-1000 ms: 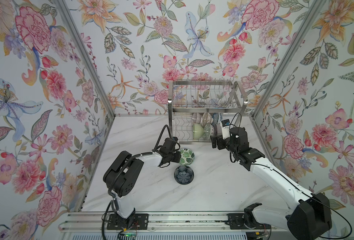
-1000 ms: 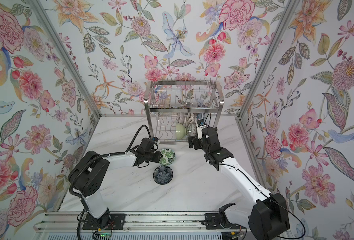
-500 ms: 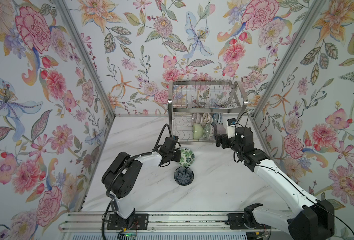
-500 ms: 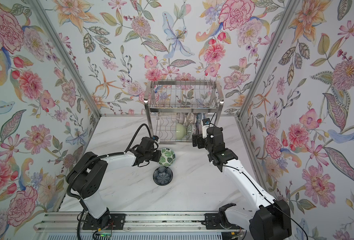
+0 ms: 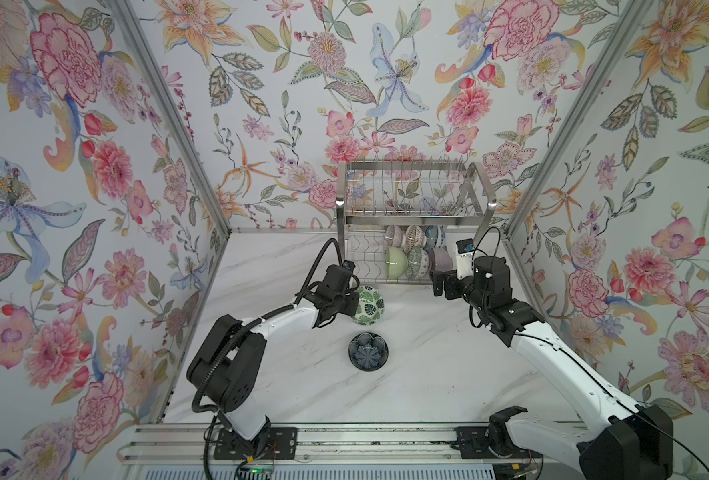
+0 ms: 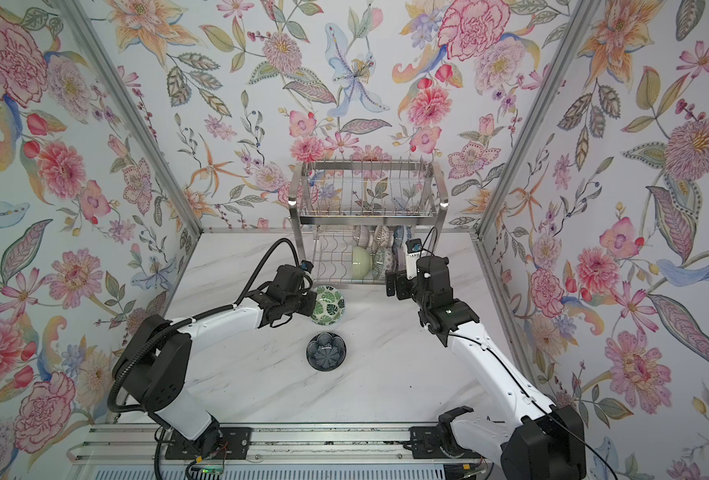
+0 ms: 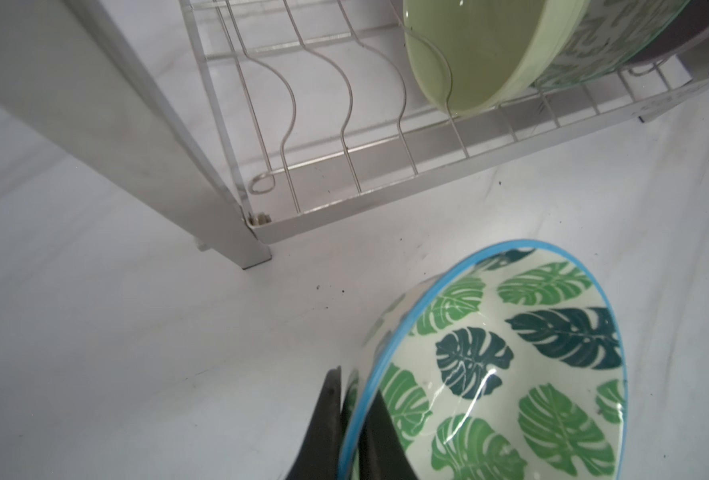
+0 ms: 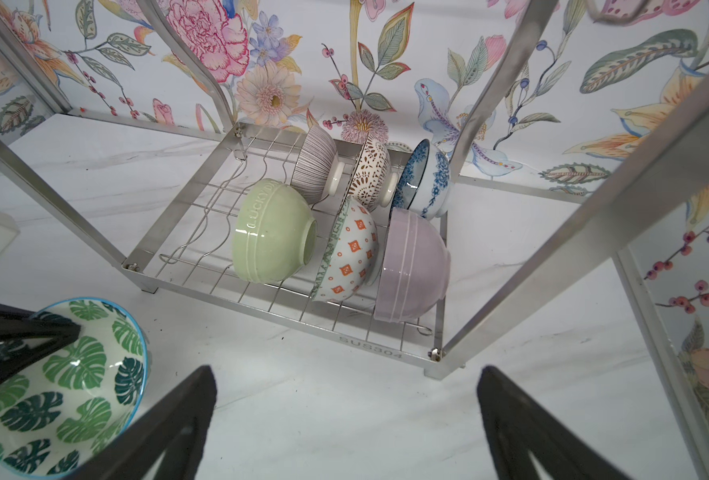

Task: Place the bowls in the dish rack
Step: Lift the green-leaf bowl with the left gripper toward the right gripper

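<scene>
My left gripper (image 5: pixel 350 301) (image 7: pixel 355 384) is shut on the blue rim of the green leaf bowl (image 5: pixel 368 305) (image 7: pixel 511 365), one finger inside and one outside. That bowl is held tilted above the table just in front of the dish rack (image 5: pixel 413 220) (image 8: pixel 344 338). A navy bowl (image 5: pixel 368 350) (image 6: pixel 326 351) sits upright on the table nearer the front. On the rack's lower tier stand several bowls, among them a pale green one (image 8: pixel 271 232) and a lilac one (image 8: pixel 413 266). My right gripper (image 5: pixel 442 284) (image 8: pixel 346 372) hangs open and empty by the rack's front right corner.
The rack's lower shelf has bare wavy wires (image 7: pixel 315 104) left of the pale green bowl. The rack's flat front left leg (image 7: pixel 136 137) stands close to the held bowl. Floral walls enclose the marble table (image 5: pixel 427 374) on three sides.
My left gripper has shut on the leaf bowl's rim and lifted the bowl off the table. My right gripper has hardly moved, still open.
</scene>
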### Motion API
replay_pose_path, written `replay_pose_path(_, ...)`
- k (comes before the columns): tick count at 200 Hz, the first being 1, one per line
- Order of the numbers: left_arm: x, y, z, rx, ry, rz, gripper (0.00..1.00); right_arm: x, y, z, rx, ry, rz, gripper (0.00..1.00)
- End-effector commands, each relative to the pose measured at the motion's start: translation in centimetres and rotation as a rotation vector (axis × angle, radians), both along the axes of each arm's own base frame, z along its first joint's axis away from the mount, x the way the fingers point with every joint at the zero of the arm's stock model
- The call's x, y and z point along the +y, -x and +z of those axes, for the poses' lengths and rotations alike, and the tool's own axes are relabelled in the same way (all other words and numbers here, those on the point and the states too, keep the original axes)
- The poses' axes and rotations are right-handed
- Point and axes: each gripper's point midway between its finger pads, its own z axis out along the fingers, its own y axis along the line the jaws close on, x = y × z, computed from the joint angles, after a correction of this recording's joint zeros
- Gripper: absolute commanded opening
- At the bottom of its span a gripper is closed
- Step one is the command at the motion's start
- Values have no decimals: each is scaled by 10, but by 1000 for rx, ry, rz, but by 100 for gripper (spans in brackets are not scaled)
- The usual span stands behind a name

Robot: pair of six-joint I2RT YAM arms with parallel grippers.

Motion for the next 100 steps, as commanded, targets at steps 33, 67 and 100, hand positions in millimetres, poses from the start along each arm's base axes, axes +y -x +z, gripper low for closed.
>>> replay_pose_path(33,4,-5,106,-262,-3,-62,0,15,10,14,-16,-69,93,99)
replay_pose_path(67,3,-8,148,-376,66,-47,0,37,20,33,-71,-163,202,99)
replay_pose_path(100,-11,-16,172,-455,162,-53,0,60,28,50,-108,-224,288,99)
